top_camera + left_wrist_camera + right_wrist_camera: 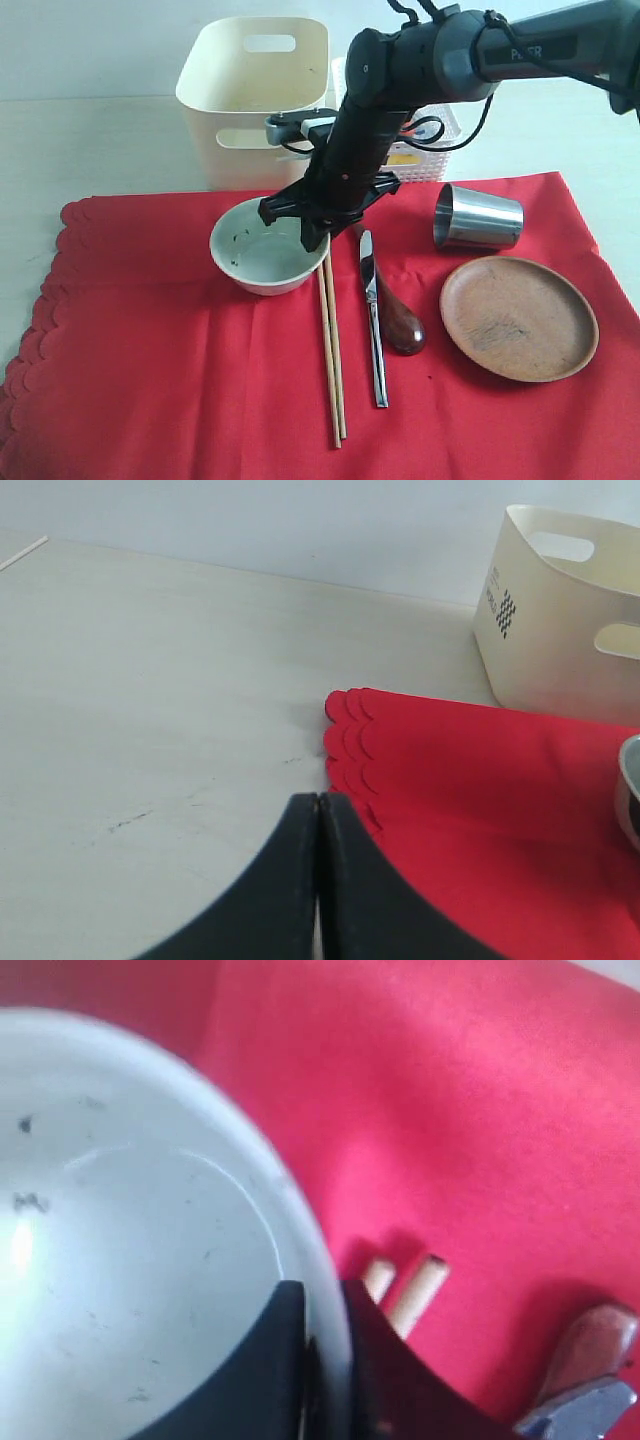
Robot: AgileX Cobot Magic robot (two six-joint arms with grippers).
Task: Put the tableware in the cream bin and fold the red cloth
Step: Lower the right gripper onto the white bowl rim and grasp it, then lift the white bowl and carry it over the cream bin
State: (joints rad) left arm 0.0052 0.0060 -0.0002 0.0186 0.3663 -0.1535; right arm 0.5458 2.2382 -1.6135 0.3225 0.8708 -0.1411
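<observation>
Red cloth (200, 400) fills the front of my exterior view, scalloped edge to the left, spread flat with the tableware on top. Two chopsticks (333, 350) lie nearest the bowl, then the knife (374, 320) and the dark spoon (400, 322) side by side. The plate (518, 318) is off to the right, with the cup (478, 217) tipped on its side behind it.

My right gripper (310, 232) is down on the bowl (262, 258), at the rim nearest the chopsticks. On the right wrist view one jaw sits inside the bowl and one outside, nipped thin against the wall between them. I read that as a firm pinch on the rim, the only edge a narrow gripper can hold. The bowl rests on the cloth, not yet lifted.

My left gripper (318, 810) is fully closed, tips touching, holding nothing. It is held up well short of the cloth's scalloped corner, clear of the working arm and handy for the fold.

Behind the bowl stands the cream bin (250, 100), mouth open, so the carry should be short. Nothing looks binned yet, though I can't see its floor. The lattice basket (430, 160) beside it is one to avoid.
</observation>
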